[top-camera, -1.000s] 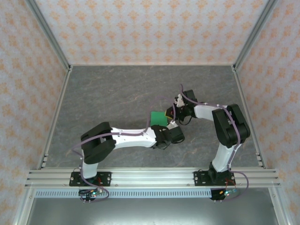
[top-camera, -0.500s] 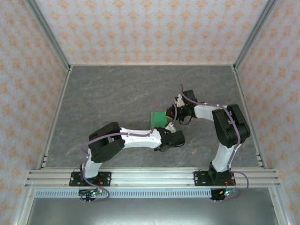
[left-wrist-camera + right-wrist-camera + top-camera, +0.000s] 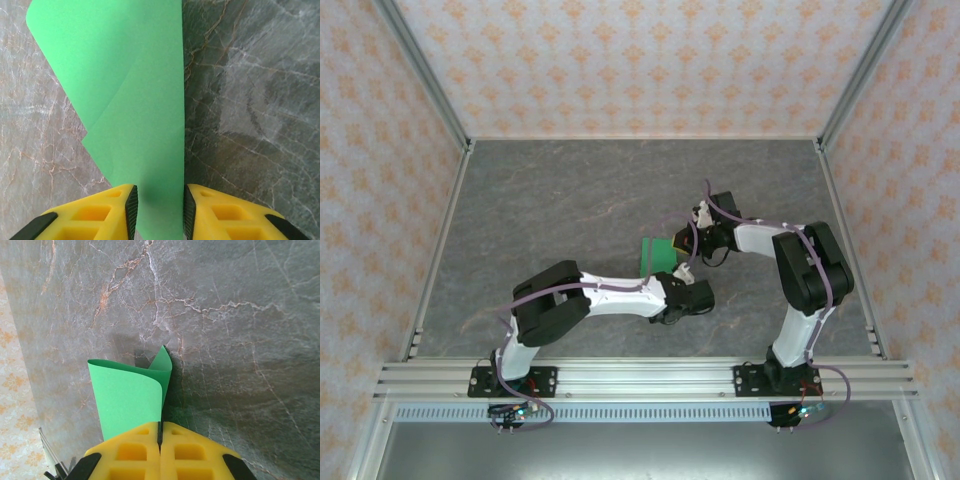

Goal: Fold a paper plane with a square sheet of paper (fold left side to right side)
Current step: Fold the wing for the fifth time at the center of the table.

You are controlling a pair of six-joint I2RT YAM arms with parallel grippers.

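The square sheet of paper (image 3: 656, 255) is bright green and lies mid-table, partly folded over on itself. In the right wrist view the paper (image 3: 127, 395) curls up from the table, and my right gripper (image 3: 160, 427) is shut on its near edge. In the left wrist view a strip of the paper (image 3: 135, 90) runs between the yellow fingers of my left gripper (image 3: 160, 210), whose jaws stand a little apart on either side of it. From above, the left gripper (image 3: 683, 272) sits just below the sheet's right corner and the right gripper (image 3: 688, 243) is at its right edge.
The grey marbled table (image 3: 570, 200) is fenced by patterned walls with aluminium posts (image 3: 425, 90) at the sides and a rail (image 3: 640, 375) along the near edge. Both arms reach in to the middle from either side.
The left arm's elbow has swung to the right and its jaws have narrowed around the paper strip. The right gripper has kept its hold on the paper.
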